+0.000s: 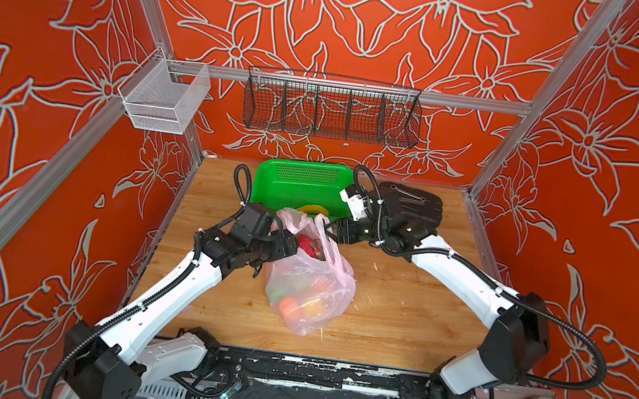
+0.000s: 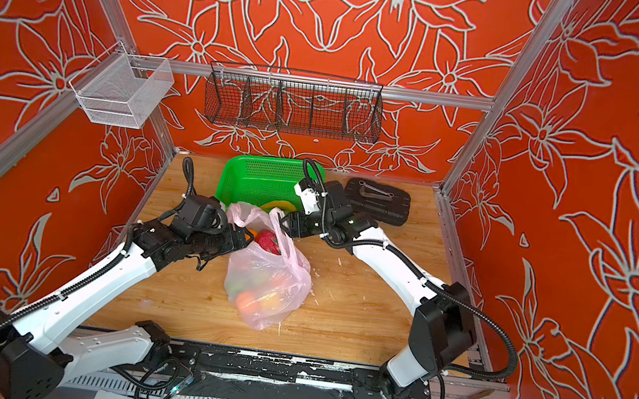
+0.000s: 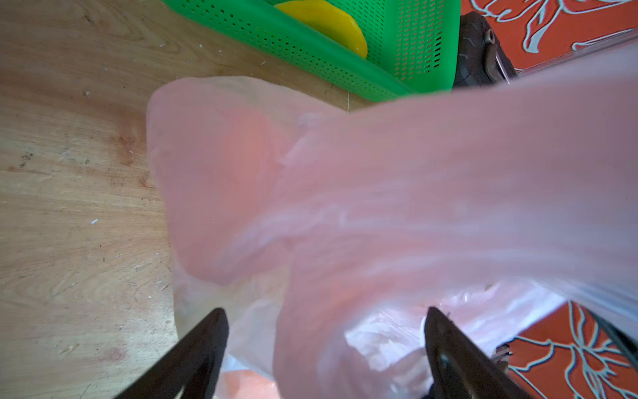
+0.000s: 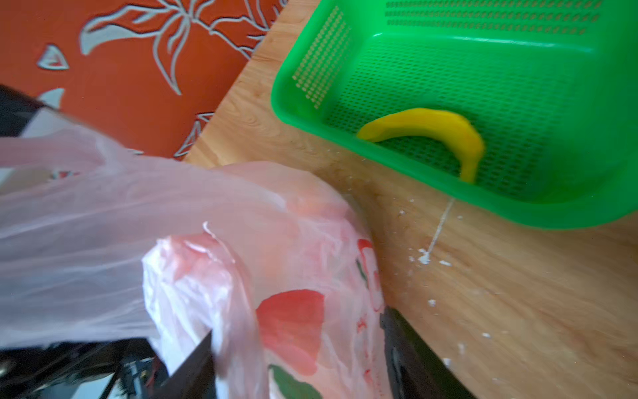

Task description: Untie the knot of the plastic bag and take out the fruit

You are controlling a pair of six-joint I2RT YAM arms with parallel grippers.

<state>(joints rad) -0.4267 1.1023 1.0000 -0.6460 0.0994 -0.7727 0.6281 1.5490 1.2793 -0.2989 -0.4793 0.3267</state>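
Nearest us, the plastic bag lies on the bench, with orange and green fruit showing through its lower end. Further back its mouth gapes. We see no knot, the handles are parted, and a dragon fruit sits at the opening. The left hand stands apart around one handle. The right hand straddles plastic, and we cannot tell whether it grips. Beyond, one banana lies in the green basket. We judge untying done, emptying barely begun.
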